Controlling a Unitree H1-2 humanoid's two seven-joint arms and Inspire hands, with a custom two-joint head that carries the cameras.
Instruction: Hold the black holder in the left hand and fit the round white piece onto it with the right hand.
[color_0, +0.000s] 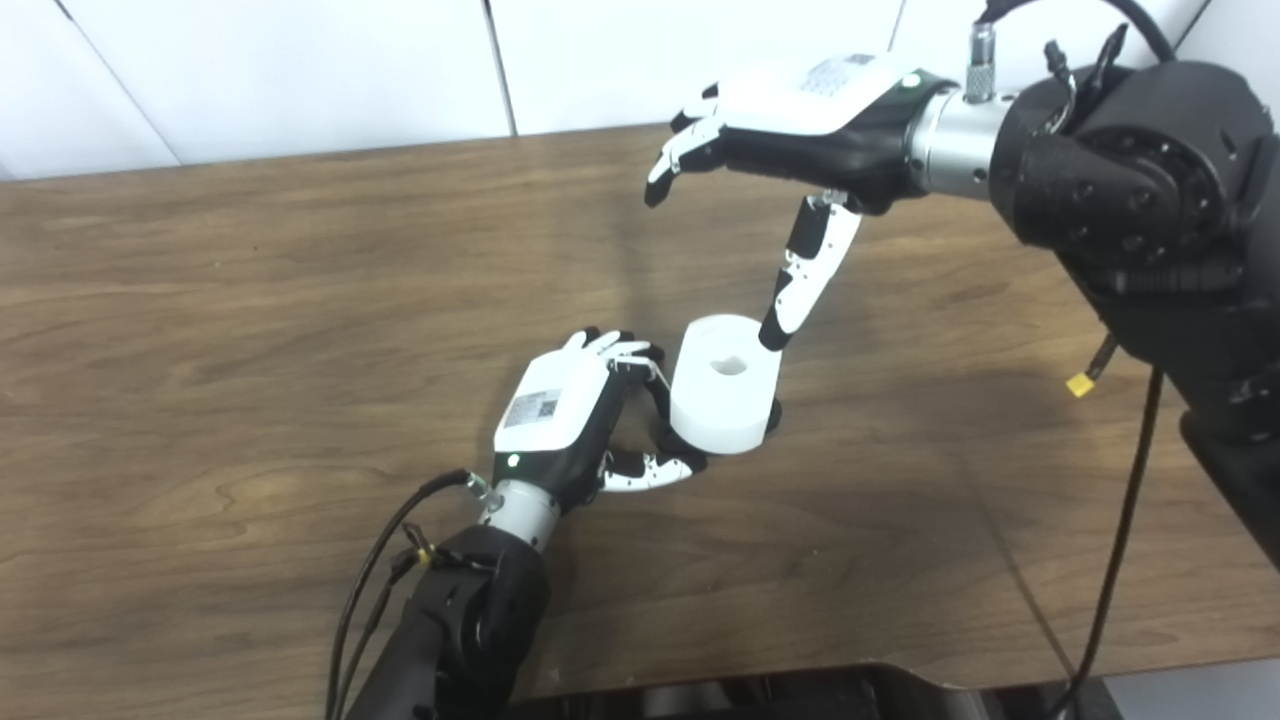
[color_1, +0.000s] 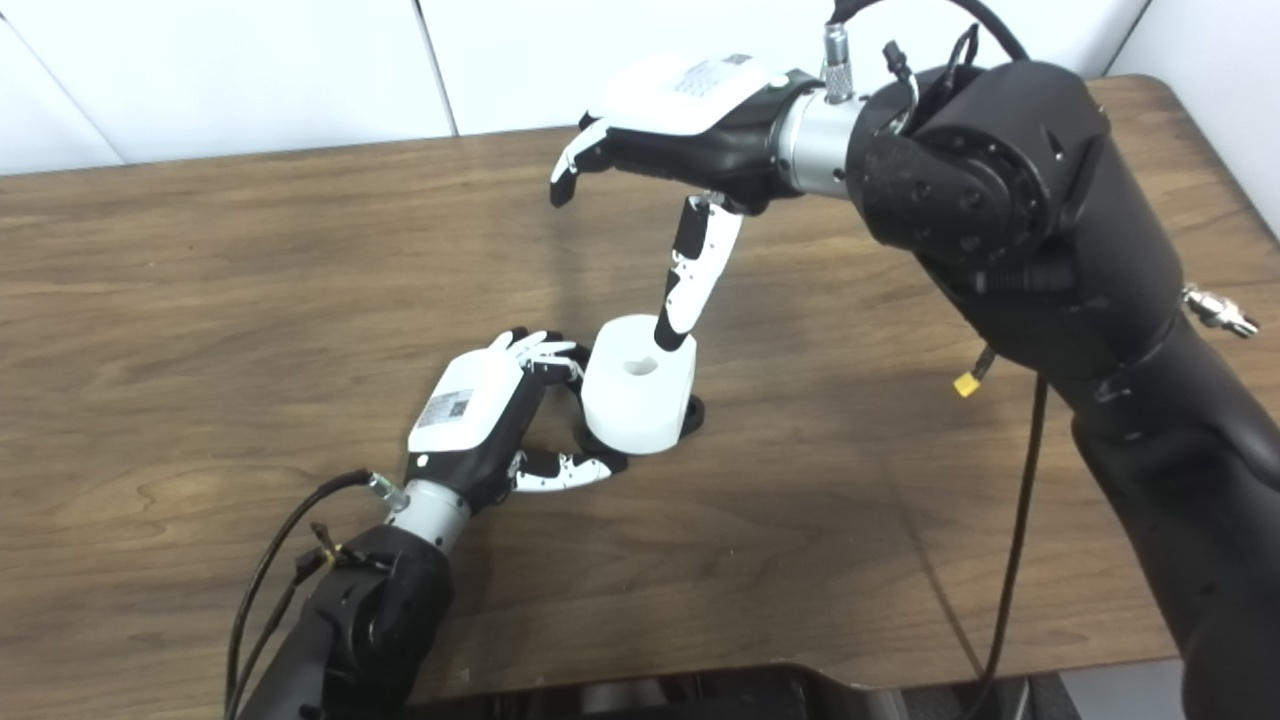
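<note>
**A:** Hands first: what is each one doing?

**B:** Left hand (color_0: 570, 410) is lying low on the desk (color_0: 250, 300), its fingers and thumb curling around the base of the round white piece (color_0: 725, 385). Only a sliver of black holder (color_0: 774, 412) is peeking out at the piece's lower right edge, so I cannot tell for sure whether the hand is grasping the holder, the piece, or both. I am reading it as clenched on the holder underneath.

**A:** And the right hand (color_0: 790, 130)?

**B:** It is hovering above, released, fingers spread and holding nothing. Its thumb is pointing down, with the tip touching or just beside the piece's top rim.

**A:** Why that arrangement?

**B:** The left hand is probably bracing the assembly so it is not sliding on the desk, while the right thumb is placed to press or steady the piece from above. The white piece is sitting a little tilted, its central hole facing up, so I am judging it as resting on the holder but perhaps not fully seated.

**A:** Counts?

**B:** One white piece, one holder partly hidden, two hands, one desk.
</note>
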